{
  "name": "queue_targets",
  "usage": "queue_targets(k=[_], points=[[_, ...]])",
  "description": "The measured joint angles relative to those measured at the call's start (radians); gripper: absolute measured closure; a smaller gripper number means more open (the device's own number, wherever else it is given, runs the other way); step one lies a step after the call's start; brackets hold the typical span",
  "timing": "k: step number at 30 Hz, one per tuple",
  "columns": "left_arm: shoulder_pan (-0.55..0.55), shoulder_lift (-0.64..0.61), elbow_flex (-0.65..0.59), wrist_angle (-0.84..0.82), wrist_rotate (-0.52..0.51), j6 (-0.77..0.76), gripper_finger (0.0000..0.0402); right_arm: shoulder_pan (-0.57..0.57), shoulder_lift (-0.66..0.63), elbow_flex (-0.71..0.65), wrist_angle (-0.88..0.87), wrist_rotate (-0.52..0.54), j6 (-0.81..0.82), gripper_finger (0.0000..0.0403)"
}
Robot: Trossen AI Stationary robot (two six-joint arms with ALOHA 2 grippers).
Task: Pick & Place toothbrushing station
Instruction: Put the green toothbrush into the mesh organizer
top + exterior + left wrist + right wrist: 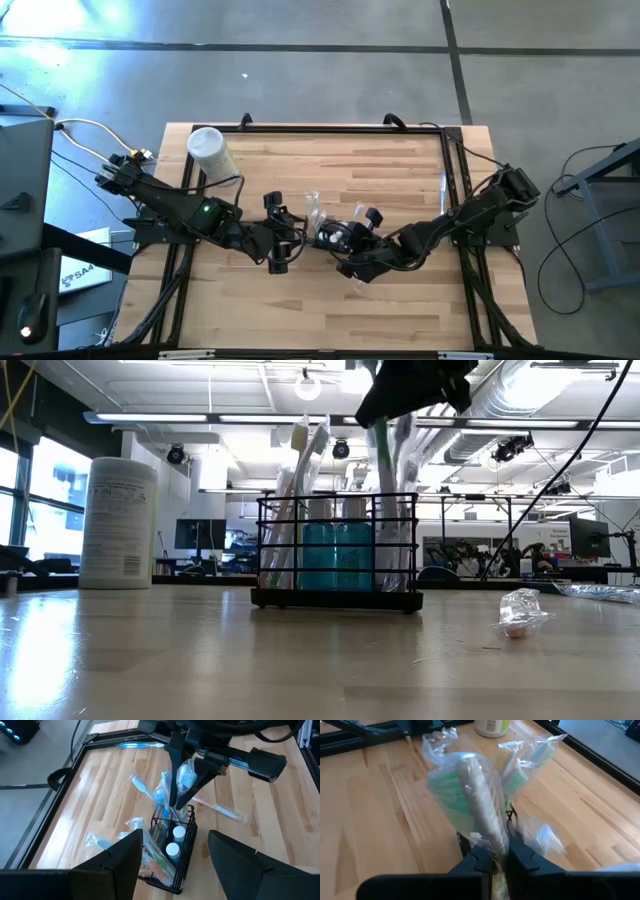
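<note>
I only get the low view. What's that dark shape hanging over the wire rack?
Observer: The right gripper, shut on a wrapped toothbrush above the rack.
Operator: Is the other arm anywhere near?
Observer: Yes. The left gripper is open, aimed at the rack, holding nothing.
Operator: What's the blue stuff inside?
Observer: Two white-capped bottles, seen from above.

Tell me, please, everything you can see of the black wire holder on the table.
The black wire holder is a small open rack of thin dark bars on a flat base, standing upright mid-table. It holds plastic-wrapped toothbrushes and white-capped teal bottles. The right gripper, shut, pinches one wrapped toothbrush above it.
</note>
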Motion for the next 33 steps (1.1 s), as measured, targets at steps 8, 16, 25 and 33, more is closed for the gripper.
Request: queue_targets(k=[8,16,25,33], points=[[0.000,0.000,0.000,-0.004,0.008,-0.022,0.0181,-0.007,0.026,0.000,-0.004,-0.004,0.021,0.0388],[0.000,0.001,0.000,-0.007,0.018,-0.024,0.0181,-0.041,0.055,0.001,-0.001,-0.054,0.051,0.0385],[0.000,0.001,0.000,-0.007,0.023,-0.027,0.0181,-0.048,0.059,0.000,-0.010,-0.104,0.054,0.0341],[0.000,0.001,0.000,-0.007,0.024,-0.041,0.0181,-0.048,0.059,0.000,-0.016,-0.120,0.050,0.0244]])
